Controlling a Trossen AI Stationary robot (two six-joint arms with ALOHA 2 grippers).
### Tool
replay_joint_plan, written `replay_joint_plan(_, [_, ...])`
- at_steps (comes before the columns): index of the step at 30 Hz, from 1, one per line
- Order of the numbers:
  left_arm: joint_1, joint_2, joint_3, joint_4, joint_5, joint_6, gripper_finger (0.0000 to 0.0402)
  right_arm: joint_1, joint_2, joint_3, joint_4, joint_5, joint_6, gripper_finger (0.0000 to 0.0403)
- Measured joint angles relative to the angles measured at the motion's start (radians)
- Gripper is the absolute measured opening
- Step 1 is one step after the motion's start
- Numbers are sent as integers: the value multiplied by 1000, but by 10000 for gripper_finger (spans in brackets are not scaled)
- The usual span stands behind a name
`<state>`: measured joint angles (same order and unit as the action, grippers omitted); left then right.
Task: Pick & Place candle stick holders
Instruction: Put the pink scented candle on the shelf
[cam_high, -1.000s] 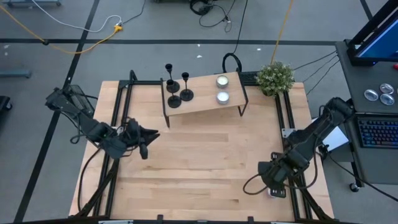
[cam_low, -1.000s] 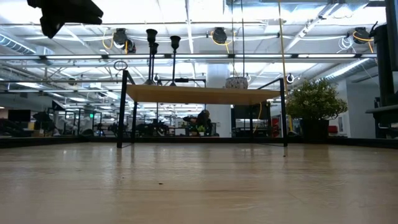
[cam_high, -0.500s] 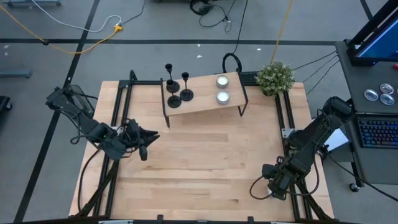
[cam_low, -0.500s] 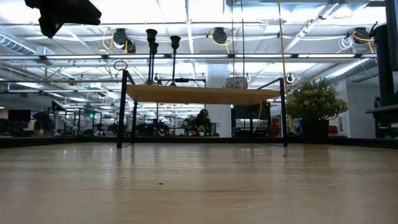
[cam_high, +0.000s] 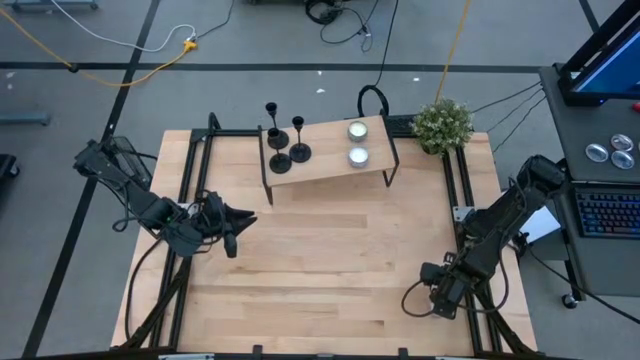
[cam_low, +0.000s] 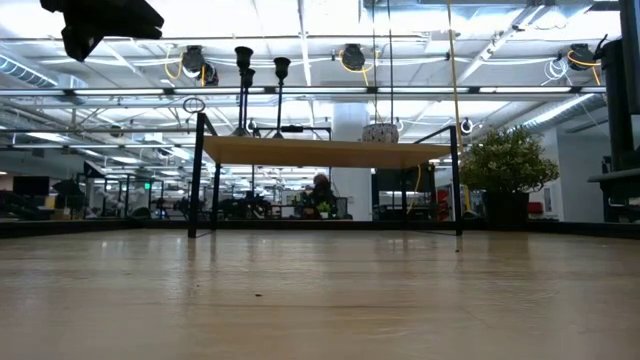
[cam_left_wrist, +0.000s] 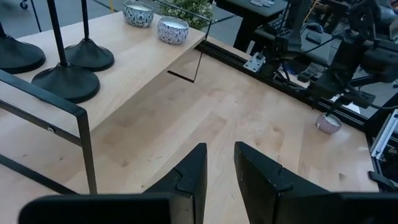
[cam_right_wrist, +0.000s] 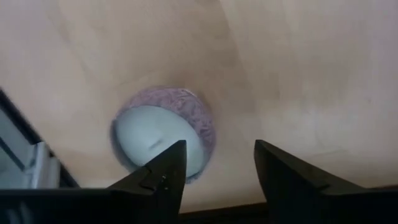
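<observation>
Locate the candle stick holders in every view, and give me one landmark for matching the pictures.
High view: holders at upper centre, on the left end of the shelf.
Low view: upper left, standing tall on the shelf's left end.
Left wrist view: on the shelf's near end, only bases and lower stems showing.
Right wrist view: not in it.
Shared landmark: the wooden shelf they stand on, seen in all but the right wrist view.

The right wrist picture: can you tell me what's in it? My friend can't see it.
The right arm's end effector hangs open over a small round candle with a pale top and a purple patterned rim. The candle sits on the light wooden table, partly behind one finger rather than between the two. A dark rail edges the table beside it.
</observation>
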<state>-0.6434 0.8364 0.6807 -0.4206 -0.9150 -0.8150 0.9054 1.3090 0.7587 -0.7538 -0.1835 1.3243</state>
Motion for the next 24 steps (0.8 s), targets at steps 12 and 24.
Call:
replay_joint_plan(12, [0,0,0,0,0,-6,86,0,0,-36,16,-1,7,154])
replay_joint_plan(24, [0,0,1,-2,0,-7,86,0,0,-36,32,-1,0,34])
